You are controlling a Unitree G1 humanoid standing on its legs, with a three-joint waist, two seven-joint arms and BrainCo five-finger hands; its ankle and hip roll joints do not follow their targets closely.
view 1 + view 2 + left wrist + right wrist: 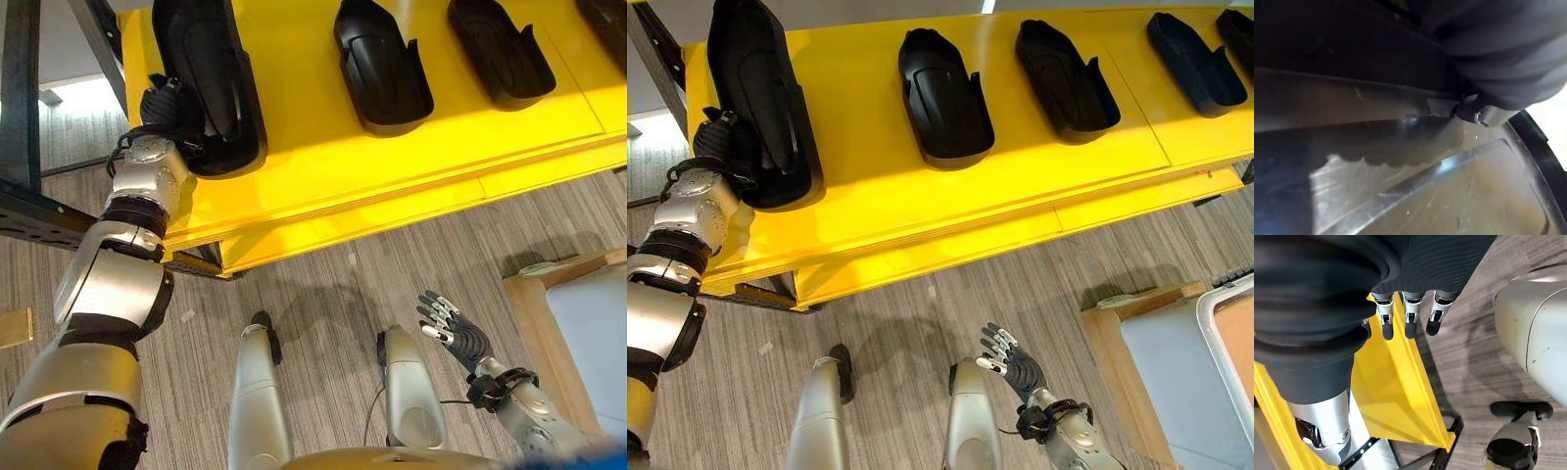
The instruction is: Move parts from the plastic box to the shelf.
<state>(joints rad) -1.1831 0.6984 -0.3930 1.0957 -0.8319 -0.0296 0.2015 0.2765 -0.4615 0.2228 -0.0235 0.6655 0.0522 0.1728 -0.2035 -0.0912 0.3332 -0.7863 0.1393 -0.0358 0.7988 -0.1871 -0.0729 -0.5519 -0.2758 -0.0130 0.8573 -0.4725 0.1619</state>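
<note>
A long black moulded part (211,83) is held in my left hand at the left end of the yellow shelf (392,166). My left hand (160,106) is against that part's near left side, and its fingers are hidden behind the part. In the left wrist view the hand's dark cover (1508,54) sits right against the dark part (1342,44). My right hand (453,328) hangs low over the striped floor, well in front of the shelf, fingers (1409,320) straight and holding nothing. A pale plastic box (1220,343) stands at the right edge.
Four more black parts (942,98) (1066,78) (1195,61) lie in a row along the shelf to the right. The plastic box rests on a wooden frame (1117,343). A dark metal post and beam (22,108) stand left of the shelf.
</note>
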